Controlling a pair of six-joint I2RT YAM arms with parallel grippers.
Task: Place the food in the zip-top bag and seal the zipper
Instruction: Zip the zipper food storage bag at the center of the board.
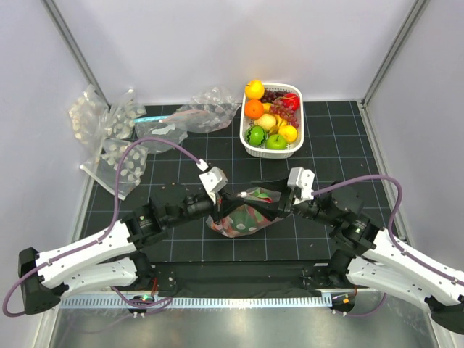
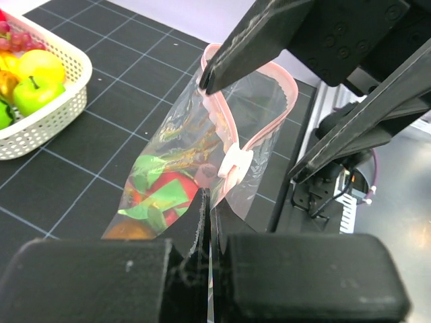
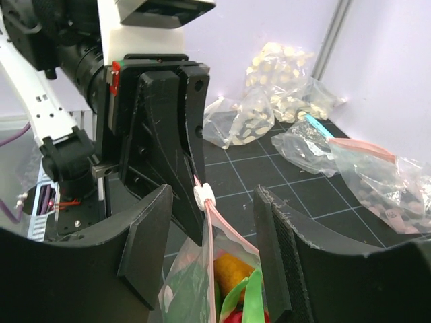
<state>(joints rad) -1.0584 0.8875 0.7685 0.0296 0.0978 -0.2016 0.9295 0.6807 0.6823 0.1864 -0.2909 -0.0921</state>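
The zip-top bag [image 1: 243,216] hangs between my two grippers at the table's middle. Inside it lies the food [image 2: 158,195]: green leafy pieces, something red and an orange piece [image 3: 232,266]. My left gripper [image 2: 207,215] is shut on the bag's top edge at one end of the pink zipper [image 2: 225,118]. A white slider [image 3: 204,196] sits on the zipper close to the left gripper's fingers [image 3: 168,141]. My right gripper [image 3: 212,245] is open, one finger on each side of the zipper strip, neither pad pressing it. In the top view the left gripper [image 1: 215,194] and right gripper [image 1: 284,201] face each other across the bag.
A white basket [image 1: 272,151] of orange, yellow and green fruits and dark grapes stands behind the bag. Several clear bags lie at the back left: dotted ones [image 1: 109,127] and plain ones [image 1: 206,109]. Another pink-edged bag [image 3: 377,168] lies there too.
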